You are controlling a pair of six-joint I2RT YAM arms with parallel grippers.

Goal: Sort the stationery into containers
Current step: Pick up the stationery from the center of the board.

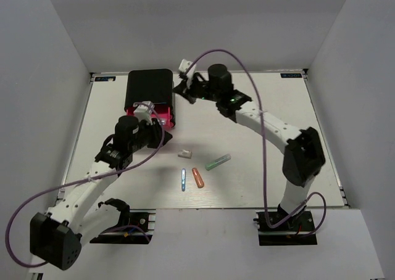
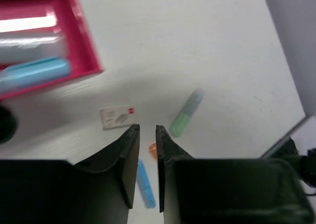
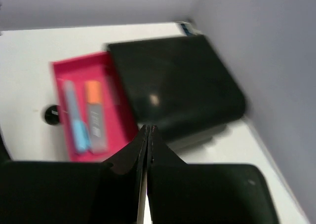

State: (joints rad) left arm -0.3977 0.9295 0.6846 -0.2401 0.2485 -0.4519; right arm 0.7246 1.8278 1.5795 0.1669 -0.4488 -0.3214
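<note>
Mid-sort, pink drawer [image 2: 85, 39] open w/ 2 markers [image 2: 34, 72] in; L gripper [image 2: 147, 130] jaws a crack apart, empty, R gripper [image 3: 147, 129] closed, empty; next prob: L closes fully.

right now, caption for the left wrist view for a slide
Left gripper hovers over eraser, green marker, blue pen and orange marker, beside the open pink drawer.

I work in a lab test cell: a flat white tabletop [image 1: 237, 190] boxed by plain grey wall panels [image 1: 43, 76].
</note>
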